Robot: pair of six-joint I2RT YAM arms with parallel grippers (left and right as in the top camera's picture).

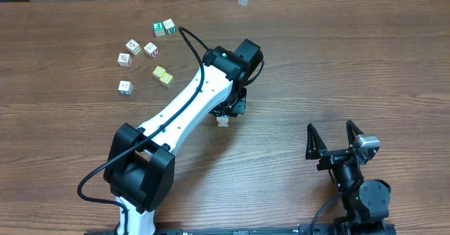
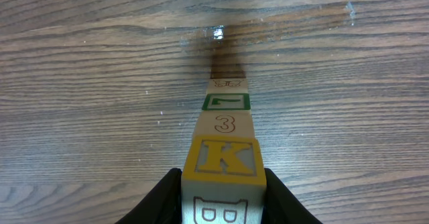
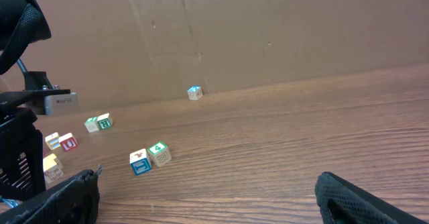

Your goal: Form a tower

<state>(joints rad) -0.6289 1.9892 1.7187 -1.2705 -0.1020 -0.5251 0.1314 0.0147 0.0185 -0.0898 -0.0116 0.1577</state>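
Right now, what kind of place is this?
Likely a robot lab bench: two arms at a wood-grain table, a cardboard wall behind, and alphabet cubes scattered for stacking practice.

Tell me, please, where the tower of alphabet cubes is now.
Overhead, the tower stands mid-table beneath the left end effector, which grips it, right of the loose cubes.

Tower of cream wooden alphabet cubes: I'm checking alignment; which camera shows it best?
Left wrist: the tower is centred, faces legible, between the left gripper's fingers. Overhead, the left arm covers most of it. Right wrist doesn't clearly show it.
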